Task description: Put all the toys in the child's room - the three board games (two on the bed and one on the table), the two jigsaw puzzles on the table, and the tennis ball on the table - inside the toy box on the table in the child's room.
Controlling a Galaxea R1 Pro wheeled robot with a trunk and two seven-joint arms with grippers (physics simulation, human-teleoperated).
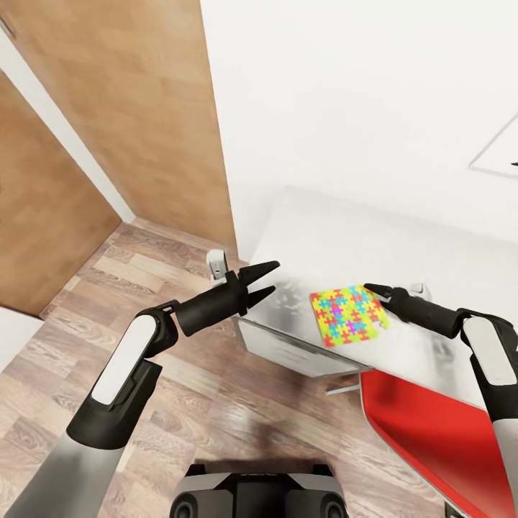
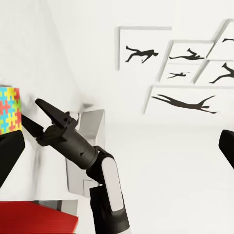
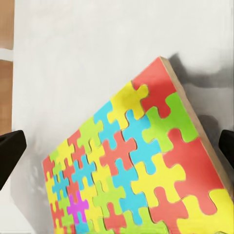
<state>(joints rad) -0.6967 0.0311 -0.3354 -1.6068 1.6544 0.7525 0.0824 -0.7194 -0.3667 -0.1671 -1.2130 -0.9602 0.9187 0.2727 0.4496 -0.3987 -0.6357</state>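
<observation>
Light-grey surface (image 1: 324, 237) carries jigsaw puzzle (image 1: 349, 314): thin, stiff, light, lying flat, so pinch its edge nearest right claw (image 1: 373, 291), released, just beside it; left claw (image 1: 267, 279) released.

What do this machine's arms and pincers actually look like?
Each arm is made of rounded segments: light grey and white shells joined by black elbow and wrist sections. The left gripper and right gripper are matte black, each ending in two slim, pointed fingers like a beak. No cables or markings are visible.
</observation>
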